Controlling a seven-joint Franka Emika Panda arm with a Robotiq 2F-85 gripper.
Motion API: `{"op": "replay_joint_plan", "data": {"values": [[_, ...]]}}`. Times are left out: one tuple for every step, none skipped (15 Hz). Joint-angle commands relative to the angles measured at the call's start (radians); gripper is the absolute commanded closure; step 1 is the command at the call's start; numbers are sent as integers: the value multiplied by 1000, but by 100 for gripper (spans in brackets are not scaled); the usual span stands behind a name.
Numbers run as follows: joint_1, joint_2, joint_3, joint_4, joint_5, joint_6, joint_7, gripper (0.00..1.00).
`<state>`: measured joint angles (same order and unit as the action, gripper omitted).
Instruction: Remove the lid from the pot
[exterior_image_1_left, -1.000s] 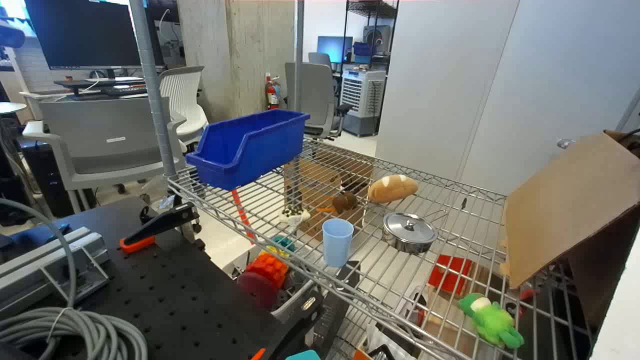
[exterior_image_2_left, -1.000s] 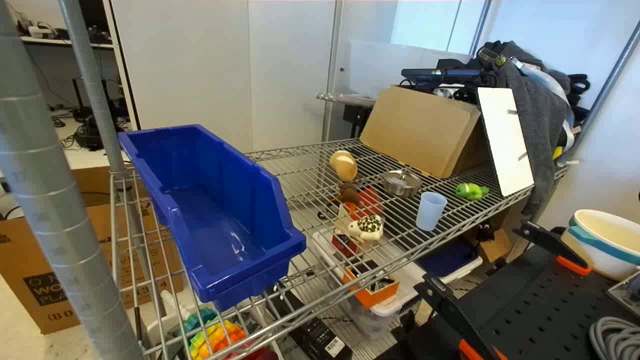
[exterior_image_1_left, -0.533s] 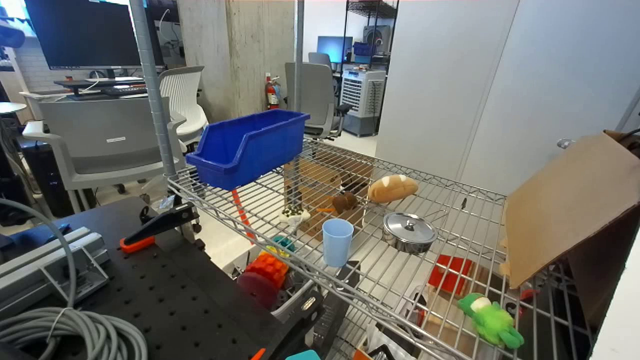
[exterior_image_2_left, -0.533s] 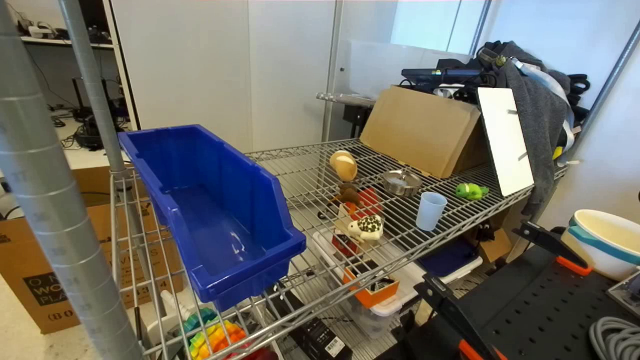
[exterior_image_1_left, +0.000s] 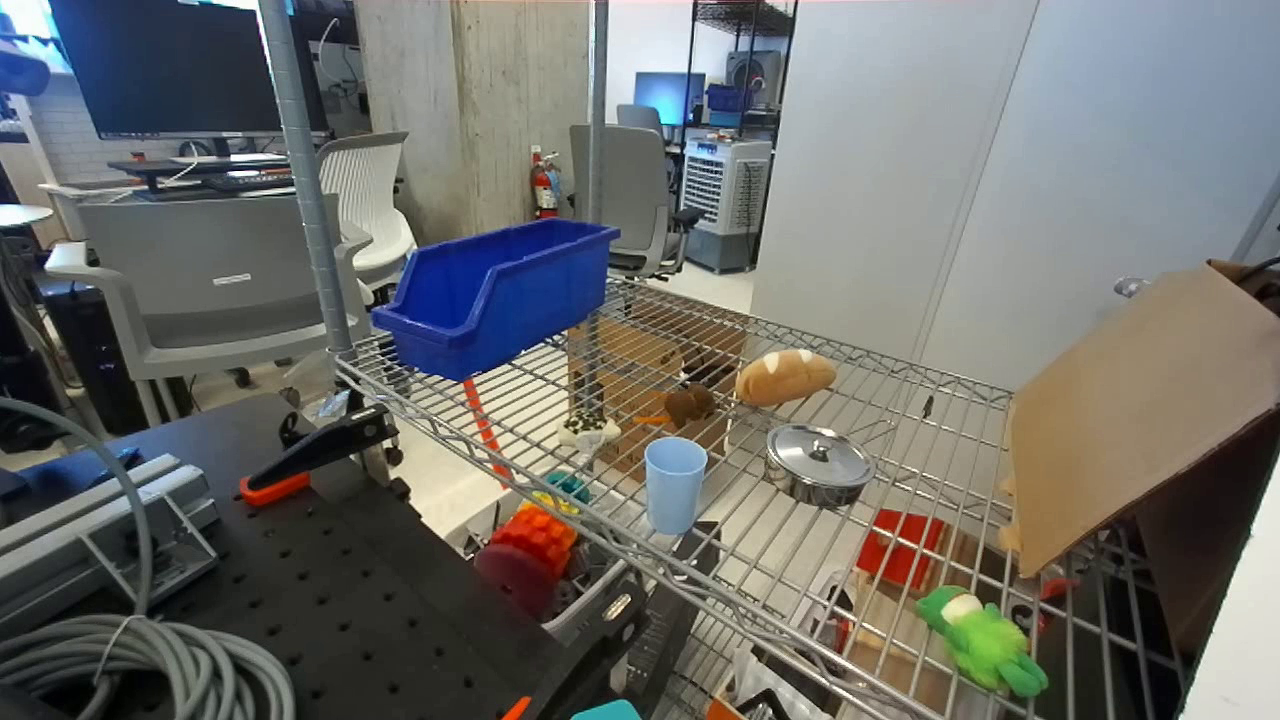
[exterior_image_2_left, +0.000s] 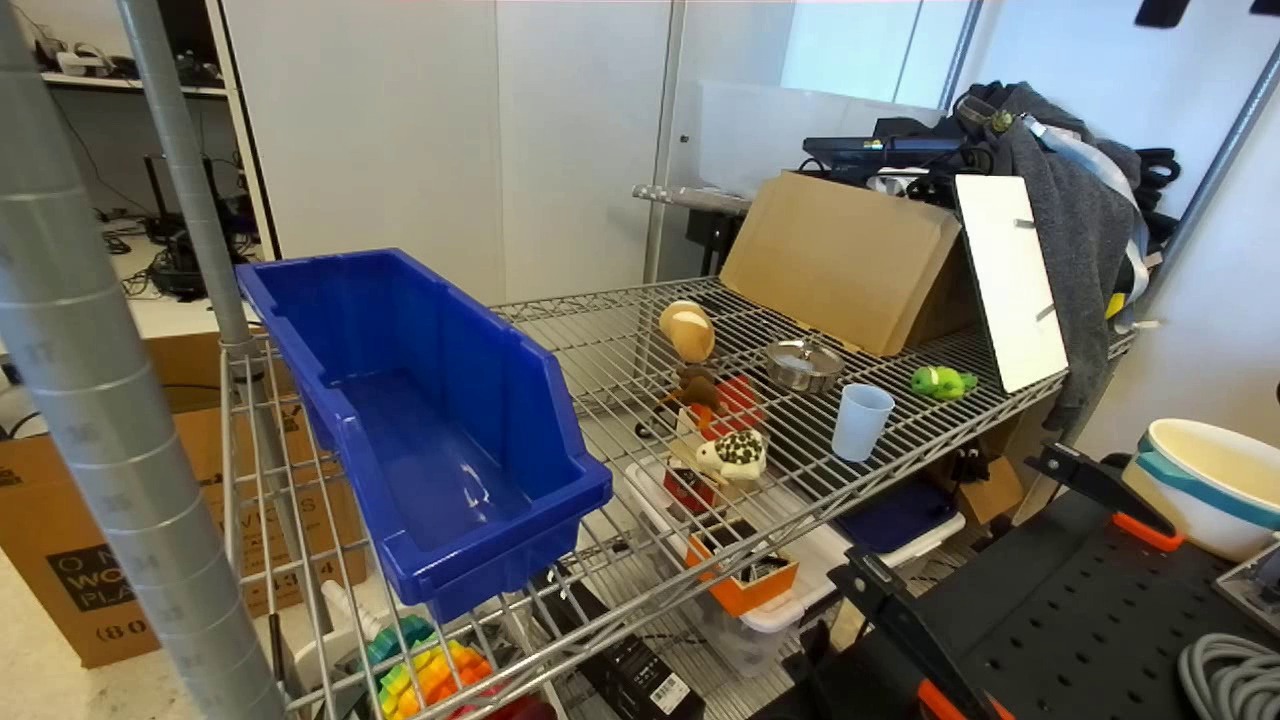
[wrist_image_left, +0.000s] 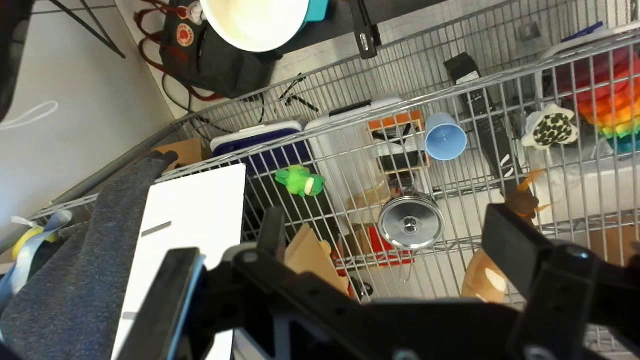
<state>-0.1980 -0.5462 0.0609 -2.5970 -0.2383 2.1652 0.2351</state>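
Observation:
The silver-grey lid (exterior_image_1_left: 820, 453) with a small knob lies on the low silver-grey pot (exterior_image_1_left: 818, 492) on the wire shelf. Lid (exterior_image_2_left: 800, 350) and pot (exterior_image_2_left: 803, 380) also show in an exterior view. In the wrist view I look down on the lid (wrist_image_left: 397, 225); only a strip of the pot (wrist_image_left: 414, 193) shows behind its rim. My gripper (wrist_image_left: 389, 237) is open and empty, its fingers wide apart, with the lid between them in the picture but well below. In an exterior view only the gripper's dark tips (exterior_image_2_left: 1213, 9) show at the top right edge, high above the shelf.
A light blue cup (exterior_image_1_left: 675, 485), a tan bread-like lump (exterior_image_1_left: 786, 378), a brown toy (exterior_image_1_left: 690, 402) and a green toy (exterior_image_1_left: 980, 640) lie around the pot. A blue bin (exterior_image_2_left: 450, 430) stands at one shelf end, a leaning cardboard box (exterior_image_2_left: 835, 260) at the other.
The gripper's dark tips have come into an exterior view at its top right edge, where nothing of the gripper showed before. The pot, lid and other objects have not moved.

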Motion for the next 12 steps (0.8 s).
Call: {"op": "replay_joint_plan", "data": {"values": [[15, 260, -52, 155, 57, 34, 7, 0], [21, 324, -65, 194, 86, 50, 14, 0], [24, 390, -74, 234, 109, 84, 19, 0], [25, 454, -80, 279, 126, 96, 29, 0], [26, 520, -86, 328, 138, 110, 40, 0], [34, 586, -95, 378, 167, 134, 26, 0], [35, 653, -97, 433, 158, 122, 64, 0], [42, 719, -101, 486, 146, 122, 98, 0], [52, 785, -109, 543, 150, 117, 119, 0], [66, 851, -116, 600, 151, 108, 141, 0], [78, 916, -121, 660, 165, 95, 150, 0], [89, 982, -125, 714, 180, 90, 157, 0]]}}
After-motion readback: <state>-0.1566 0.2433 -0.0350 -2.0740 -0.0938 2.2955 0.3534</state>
